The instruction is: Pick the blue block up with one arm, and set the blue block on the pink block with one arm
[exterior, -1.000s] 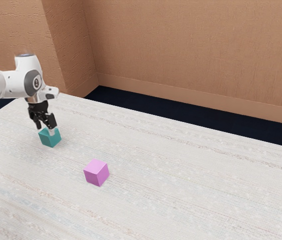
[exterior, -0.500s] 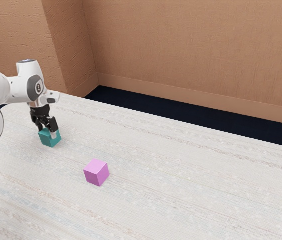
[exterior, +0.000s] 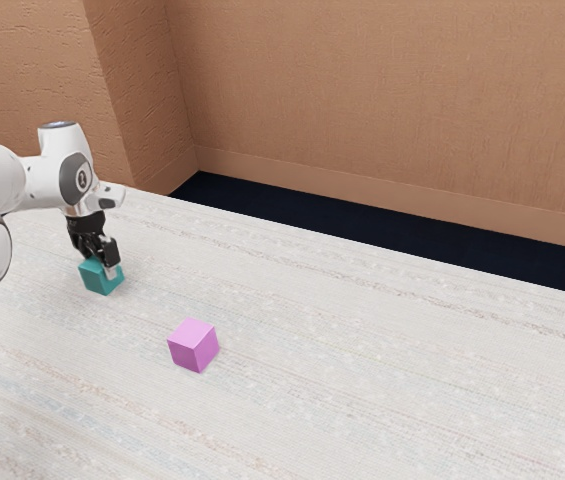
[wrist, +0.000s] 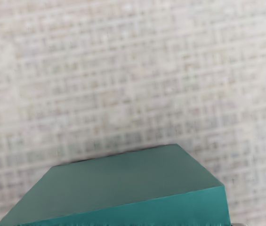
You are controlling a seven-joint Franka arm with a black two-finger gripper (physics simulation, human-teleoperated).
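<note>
The blue block [exterior: 97, 279], teal in shade, sits on the pale table [exterior: 382, 350] near the exterior view's left. My black gripper [exterior: 102, 265] has come down over its top, closed on it, with a finger on either side of the block. In the wrist view the teal block [wrist: 123, 193] looms just under my hand. The pink block [exterior: 193, 345] rests on the table, apart from the blue one, nearer the front and toward the exterior view's right.
The white arm [exterior: 12, 185] comes in from the exterior view's left. Tan walls [exterior: 382, 90] and a dark floor strip [exterior: 412, 235] lie beyond the table's far edge. Bare tabletop stretches between the two blocks and out to the right.
My gripper has dropped lower, from just above the blue block to straddling its top. Both blocks stay where they were.
</note>
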